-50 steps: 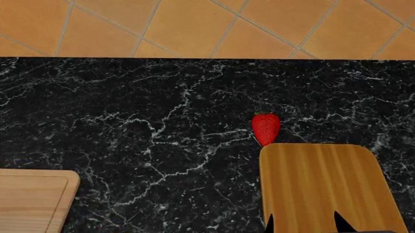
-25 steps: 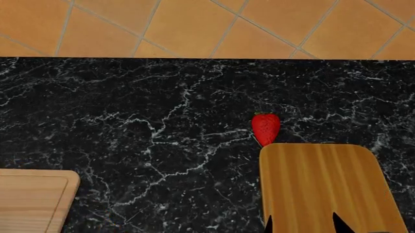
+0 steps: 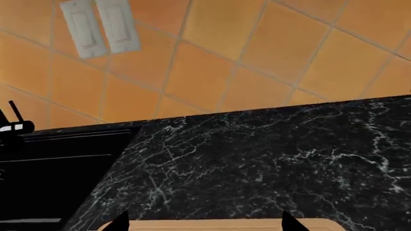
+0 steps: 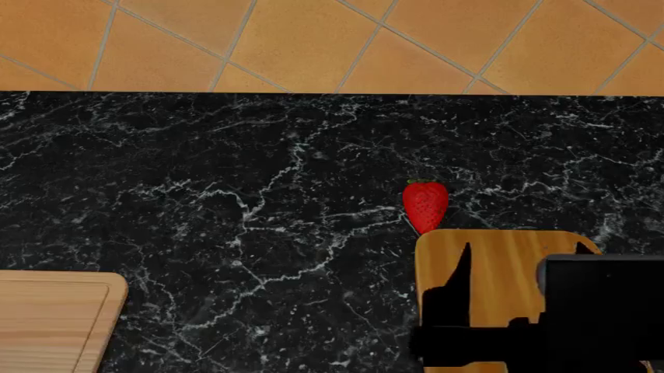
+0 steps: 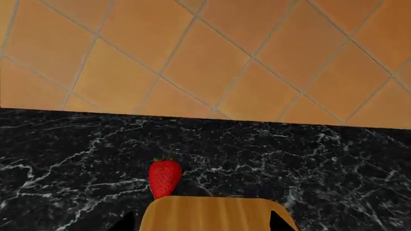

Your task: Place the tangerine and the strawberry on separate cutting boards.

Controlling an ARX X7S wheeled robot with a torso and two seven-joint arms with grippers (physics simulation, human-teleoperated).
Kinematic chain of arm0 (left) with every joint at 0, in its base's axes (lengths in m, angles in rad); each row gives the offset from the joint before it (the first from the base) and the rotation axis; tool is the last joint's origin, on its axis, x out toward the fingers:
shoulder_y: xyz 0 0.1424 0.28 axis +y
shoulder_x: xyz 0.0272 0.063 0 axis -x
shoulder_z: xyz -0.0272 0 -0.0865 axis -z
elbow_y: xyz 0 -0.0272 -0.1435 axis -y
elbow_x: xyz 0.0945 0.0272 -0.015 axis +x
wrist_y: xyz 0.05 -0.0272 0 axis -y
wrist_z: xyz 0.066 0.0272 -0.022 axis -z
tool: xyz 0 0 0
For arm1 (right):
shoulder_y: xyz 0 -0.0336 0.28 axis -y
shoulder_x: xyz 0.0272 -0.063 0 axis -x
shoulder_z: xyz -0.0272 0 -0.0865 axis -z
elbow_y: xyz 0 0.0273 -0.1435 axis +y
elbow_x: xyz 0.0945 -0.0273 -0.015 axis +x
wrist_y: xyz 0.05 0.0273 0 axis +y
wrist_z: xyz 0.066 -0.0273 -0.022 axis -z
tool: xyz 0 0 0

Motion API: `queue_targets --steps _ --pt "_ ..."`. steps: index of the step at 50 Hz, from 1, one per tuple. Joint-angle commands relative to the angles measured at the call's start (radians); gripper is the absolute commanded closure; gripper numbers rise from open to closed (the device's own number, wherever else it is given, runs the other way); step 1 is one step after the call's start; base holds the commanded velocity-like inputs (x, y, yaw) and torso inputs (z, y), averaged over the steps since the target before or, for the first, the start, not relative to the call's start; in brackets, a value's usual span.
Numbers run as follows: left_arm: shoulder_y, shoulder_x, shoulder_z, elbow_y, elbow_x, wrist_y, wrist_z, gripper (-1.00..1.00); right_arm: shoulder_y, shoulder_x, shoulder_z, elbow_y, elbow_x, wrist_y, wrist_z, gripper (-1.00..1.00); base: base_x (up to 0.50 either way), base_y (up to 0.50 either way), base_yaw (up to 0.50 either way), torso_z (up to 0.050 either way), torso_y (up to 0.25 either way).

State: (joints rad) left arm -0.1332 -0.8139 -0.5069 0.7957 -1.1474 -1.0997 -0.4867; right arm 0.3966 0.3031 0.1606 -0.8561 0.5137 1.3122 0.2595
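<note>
Red against the black marble, your strawberry (image 4: 425, 206) lies on the counter (image 4: 207, 194) with its tip at the far left corner of the golden-brown board (image 4: 496, 256); whether it touches the edge you cannot tell. Your right gripper (image 4: 511, 291) hangs over that board, nearer you than the berry, fingers spread wide with nothing between them; the strawberry sits beyond the left finger (image 4: 455, 284). The left gripper (image 3: 202, 222) is also spread apart and empty, nearer you than the far edge of the pale beige board (image 4: 52, 318), well apart from the berry. The tangerine is out of sight.
</note>
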Motion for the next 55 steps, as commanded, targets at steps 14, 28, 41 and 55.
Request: queue_targets --steps 14,28,41,55 --pt "0.088 0.156 -0.097 0.061 0.049 0.129 0.021 -1.00 0.790 0.099 -0.383 0.950 0.312 0.043 0.074 -1.00 0.00 0.00 0.00 0.000 0.000" --pt "0.126 0.110 -0.130 0.094 0.124 0.127 -0.011 -1.00 1.074 -0.066 -0.640 1.780 0.084 -0.241 -0.223 -1.00 0.00 0.00 0.00 0.000 0.000" --pt "0.156 0.115 -0.187 0.085 0.072 0.146 0.024 -1.00 1.136 -0.193 -0.636 2.164 -0.110 -0.408 -0.328 -1.00 0.00 0.00 0.00 0.000 0.000" --pt "0.168 0.122 -0.146 0.077 0.130 0.167 0.035 -1.00 1.080 -0.247 -0.367 2.165 -0.418 -0.378 -0.418 -1.00 0.00 0.00 0.00 0.000 0.000"
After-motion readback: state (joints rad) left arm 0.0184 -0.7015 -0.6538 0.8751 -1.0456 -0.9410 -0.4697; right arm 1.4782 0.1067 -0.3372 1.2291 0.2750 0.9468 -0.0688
